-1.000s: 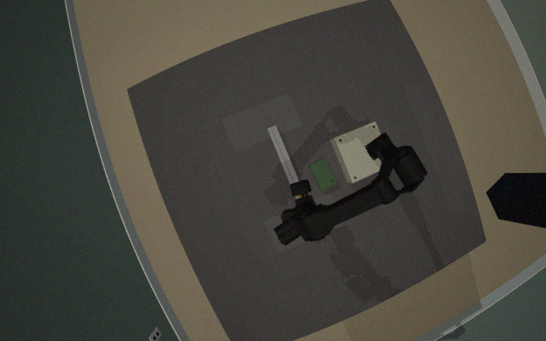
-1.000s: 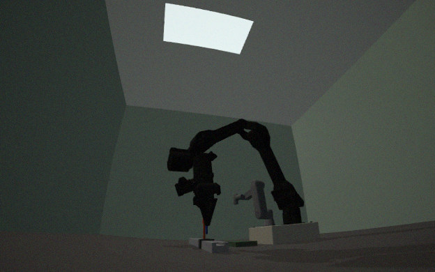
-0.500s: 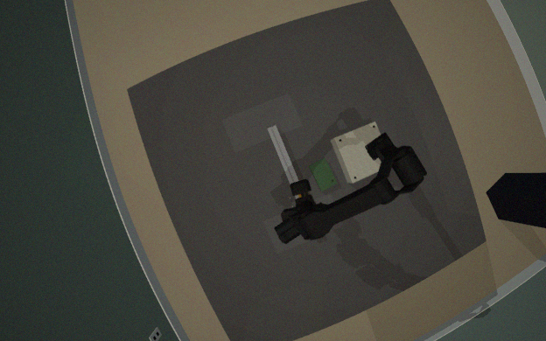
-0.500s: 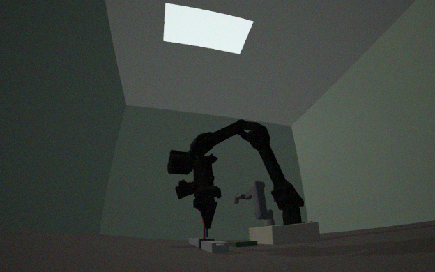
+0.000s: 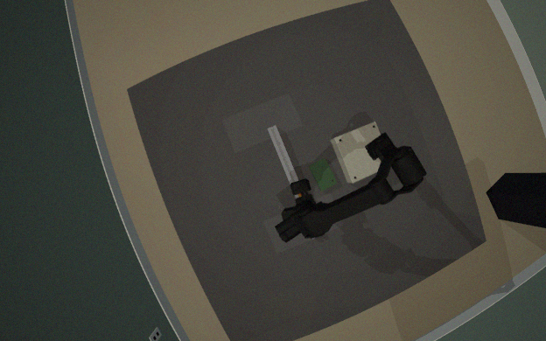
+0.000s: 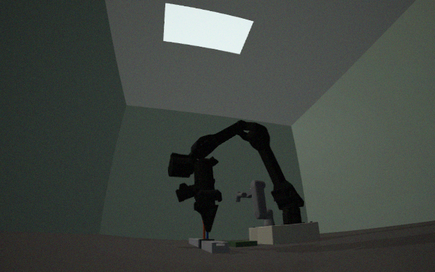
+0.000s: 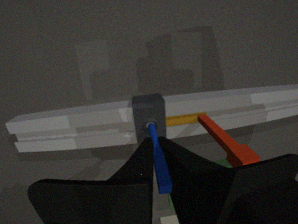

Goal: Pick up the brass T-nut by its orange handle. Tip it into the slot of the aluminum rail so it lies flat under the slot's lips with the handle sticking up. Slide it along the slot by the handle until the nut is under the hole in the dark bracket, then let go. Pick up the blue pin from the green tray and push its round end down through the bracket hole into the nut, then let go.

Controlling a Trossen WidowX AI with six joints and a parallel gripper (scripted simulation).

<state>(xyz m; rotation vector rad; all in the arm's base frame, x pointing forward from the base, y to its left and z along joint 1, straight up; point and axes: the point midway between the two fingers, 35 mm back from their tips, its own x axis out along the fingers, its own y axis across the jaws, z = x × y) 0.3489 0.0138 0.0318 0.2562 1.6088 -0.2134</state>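
The blue pin [image 7: 160, 170] [image 6: 207, 236] stands over the dark bracket [image 7: 149, 107], its lower end at the bracket hole; how deep it sits cannot be told. My gripper [image 7: 153, 143] [image 6: 208, 231] is shut on the blue pin, just above the bracket. The aluminum rail [image 7: 47, 122] [image 5: 281, 150] [image 6: 215, 247] runs under the bracket. The brass T-nut [image 7: 182, 121] lies in the slot, its visible part sticking out right of the bracket in the wrist view; the rest is hidden. Its orange handle [image 7: 219, 135] [image 6: 204, 231] sticks up beside the gripper.
The green tray [image 5: 320, 171] [image 6: 245, 243] lies between the rail and the pale base block [image 5: 359, 163] [image 6: 293, 235] under the arm. A grey arm-like shape [image 6: 258, 200] stands behind the block in the exterior view.
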